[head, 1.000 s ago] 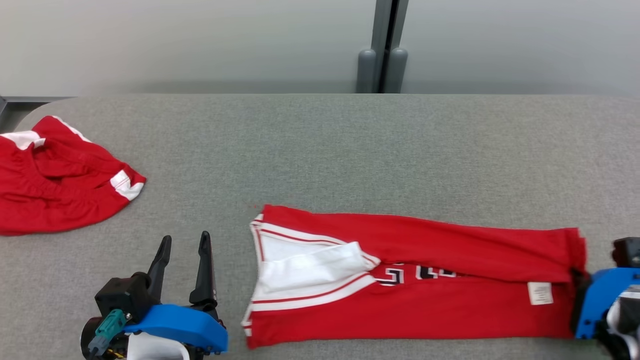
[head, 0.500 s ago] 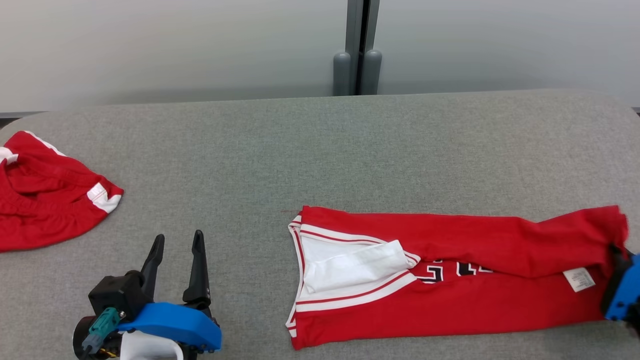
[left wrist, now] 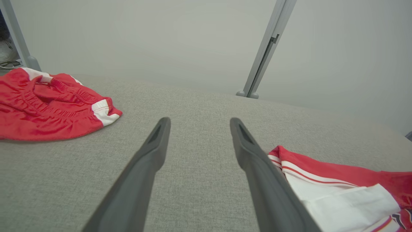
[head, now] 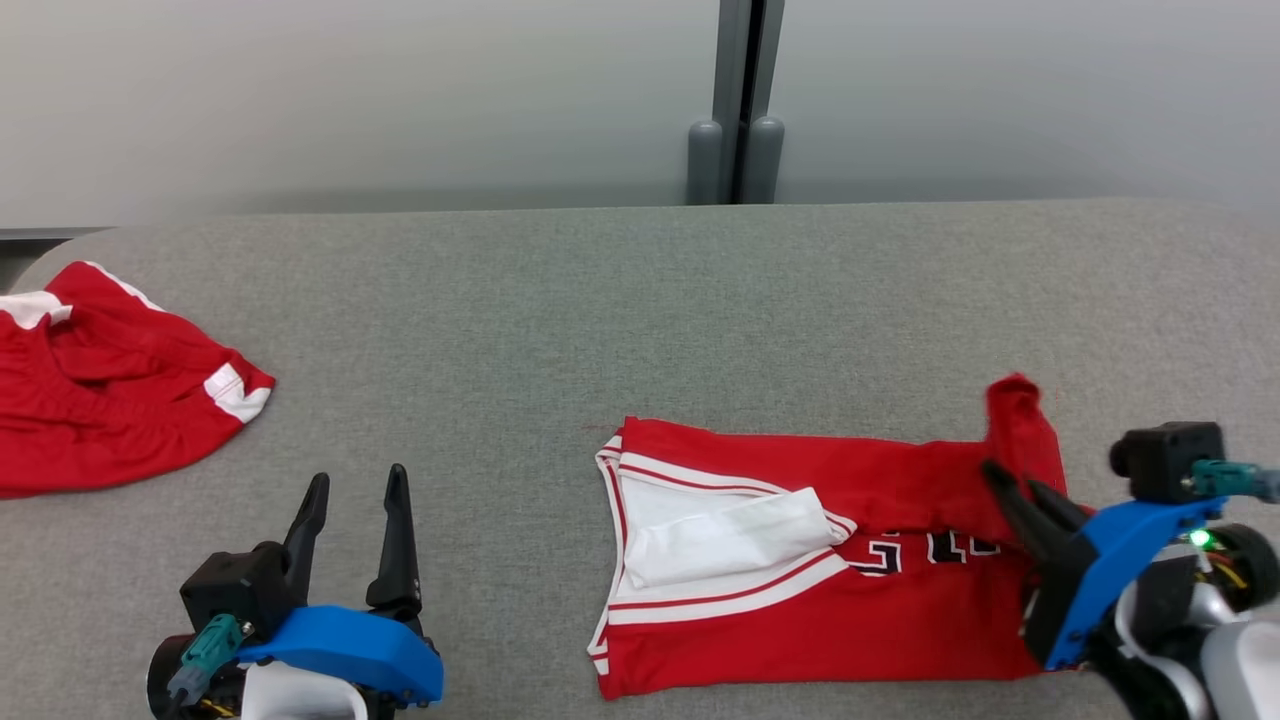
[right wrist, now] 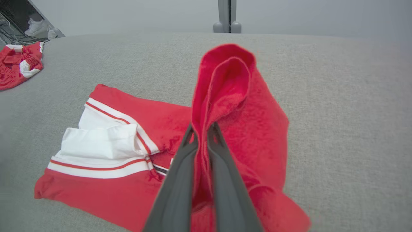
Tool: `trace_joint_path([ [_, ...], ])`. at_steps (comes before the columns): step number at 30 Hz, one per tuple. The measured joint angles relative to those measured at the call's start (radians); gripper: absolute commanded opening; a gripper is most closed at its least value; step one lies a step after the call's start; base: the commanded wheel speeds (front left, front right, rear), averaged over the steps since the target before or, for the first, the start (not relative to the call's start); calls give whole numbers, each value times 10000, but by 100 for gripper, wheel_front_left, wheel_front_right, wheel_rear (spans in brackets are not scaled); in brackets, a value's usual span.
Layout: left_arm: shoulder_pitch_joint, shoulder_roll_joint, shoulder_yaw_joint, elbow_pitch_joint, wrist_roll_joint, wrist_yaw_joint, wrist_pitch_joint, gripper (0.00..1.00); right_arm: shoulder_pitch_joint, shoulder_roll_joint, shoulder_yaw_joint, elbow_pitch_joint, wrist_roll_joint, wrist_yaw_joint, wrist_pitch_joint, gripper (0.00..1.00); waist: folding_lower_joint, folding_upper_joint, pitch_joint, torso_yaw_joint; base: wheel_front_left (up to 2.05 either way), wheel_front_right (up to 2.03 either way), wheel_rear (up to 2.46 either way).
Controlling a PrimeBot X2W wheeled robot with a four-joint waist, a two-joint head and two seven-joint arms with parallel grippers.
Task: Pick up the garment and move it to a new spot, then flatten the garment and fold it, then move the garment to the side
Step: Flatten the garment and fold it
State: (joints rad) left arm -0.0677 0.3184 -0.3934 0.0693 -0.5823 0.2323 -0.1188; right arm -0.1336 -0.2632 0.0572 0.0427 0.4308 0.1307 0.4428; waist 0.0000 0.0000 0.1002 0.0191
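Grey fabric covered the desk (head: 640,300), with a pale wall and a grey post (head: 735,100) behind it at 12 o'clock; the red jersey (head: 800,630) lay on the desk toward 5 o'clock in the head view, folded into a long band, its white-trimmed end pointing to 9 o'clock; the right fingers (head: 1015,505) were nearly closed, pinching the jersey's 3 o'clock end and holding that fold raised off the desk; the left fingers (head: 398,530) stood wide apart at 7 o'clock, holding nothing, near the jersey but not touching it; crumpled red shorts (head: 110,400) lay at 9 o'clock, well apart from the jersey.
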Motion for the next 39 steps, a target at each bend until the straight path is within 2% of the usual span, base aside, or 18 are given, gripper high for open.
trace_joint_path([
  [6,-56,-13,-73,46,-2,-36,19,100,151,878,970,-583,466,0,211,0,0,0,-14,195,0,0,0],
  [12,-187,-127,-146,105,-73,-61,19,100,-106,1691,1678,180,876,-2,-424,0,0,0,87,406,0,0,0],
  [17,-226,-222,-198,173,-88,-94,-73,100,-426,2006,2203,1081,1110,0,-928,0,0,0,223,547,0,0,0],
  [25,-409,-349,-297,374,-136,-146,-198,100,-1583,2100,2660,3010,1505,-2,-1795,0,0,0,409,807,0,0,0],
  [31,-552,-399,-360,537,-153,-215,-280,100,-2381,2117,3503,4213,2184,-2,-2362,1,0,0,462,983,0,0,0],
  [32,-563,-405,-366,552,-159,-217,-284,100,-2480,2123,3628,4353,2282,-2,-2449,13,0,0,462,1004,0,0,0],
  [33,-567,-405,-372,577,-159,-219,-284,100,-2579,2125,3728,4498,2393,-2,-2543,39,1,1,459,1022,0,0,0],
  [34,-570,-408,-382,604,-161,-219,-284,100,-2669,2121,3845,4633,2495,-2,-2615,56,0,0,453,1038,0,0,0],
  [35,-575,-414,-387,619,-161,-219,-286,100,-2751,2125,3969,4740,2608,-2,-2719,100,0,0,447,1052,0,0,0],
  [39,-596,-428,-412,667,-163,-221,-301,100,-3045,2134,4431,4966,2865,-2,-3310,100,0,0,415,1082,0,0,0],
])
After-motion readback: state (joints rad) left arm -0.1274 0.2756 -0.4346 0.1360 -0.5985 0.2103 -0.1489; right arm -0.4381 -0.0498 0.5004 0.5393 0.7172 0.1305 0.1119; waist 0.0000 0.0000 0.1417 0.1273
